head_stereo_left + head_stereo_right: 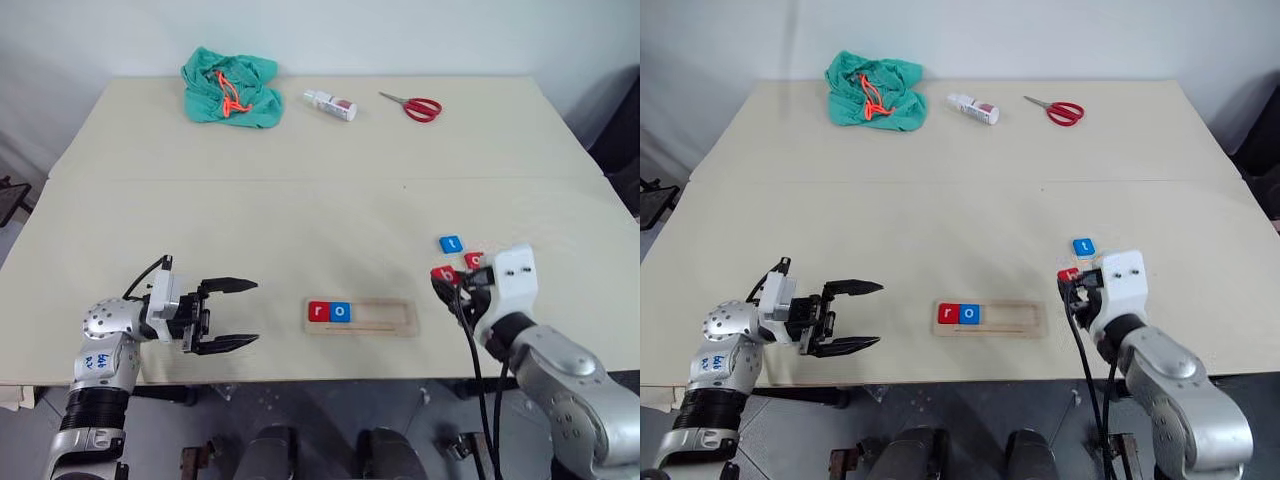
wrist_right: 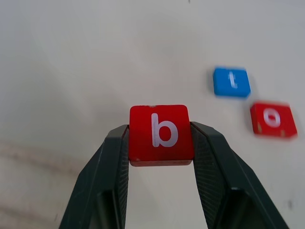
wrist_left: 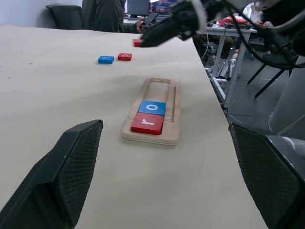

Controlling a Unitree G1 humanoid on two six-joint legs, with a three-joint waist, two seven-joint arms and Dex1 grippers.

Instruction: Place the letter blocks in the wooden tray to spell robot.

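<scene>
Right jaws clamp red b block (image 2: 161,134)

A pale counter (image 1: 300,220) carried three stray things along its far edge. A crumpled green cloth (image 1: 230,87) with an orange cord (image 1: 230,95) lying on it sat toward the far left. Near the middle lay a small white bottle (image 1: 330,104) on its side, bearing a reddish label. To its right, apart from it, rested red-handled scissors (image 1: 412,105), their blades pointing toward the bottle.
</scene>
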